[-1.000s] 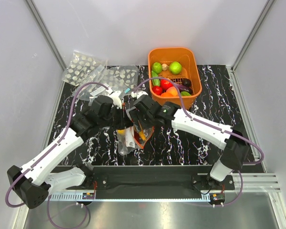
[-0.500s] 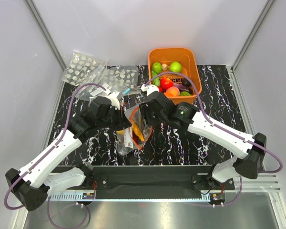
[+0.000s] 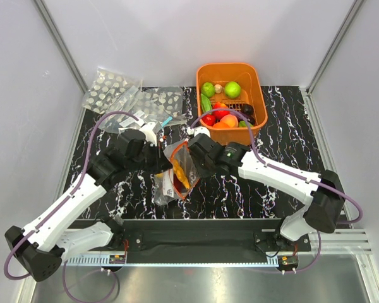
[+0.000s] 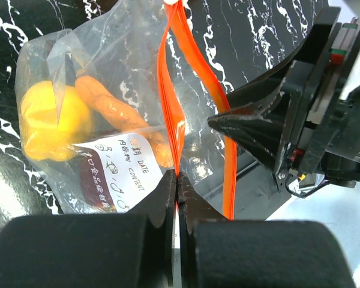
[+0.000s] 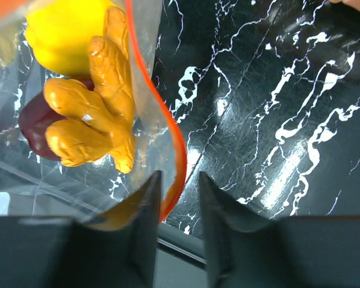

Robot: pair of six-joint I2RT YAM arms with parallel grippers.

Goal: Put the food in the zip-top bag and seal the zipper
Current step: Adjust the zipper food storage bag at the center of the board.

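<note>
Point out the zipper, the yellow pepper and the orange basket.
zipper (image 4: 170,108): left wrist view, middle of strip.
yellow pepper (image 4: 48,123): left wrist view, rounded side.
orange basket (image 3: 227,65): top external view, far rim.

The left arm (image 3: 69,205) and the right arm (image 3: 275,175) are built alike: long white shells joined by bulky black joints. A purple cable (image 3: 117,113) loops along each. A small green light (image 3: 230,151) glows on the right arm's black wrist section. The left claw (image 4: 176,177) and the right claw (image 5: 177,180) have blocky, matte black fingers.
</note>
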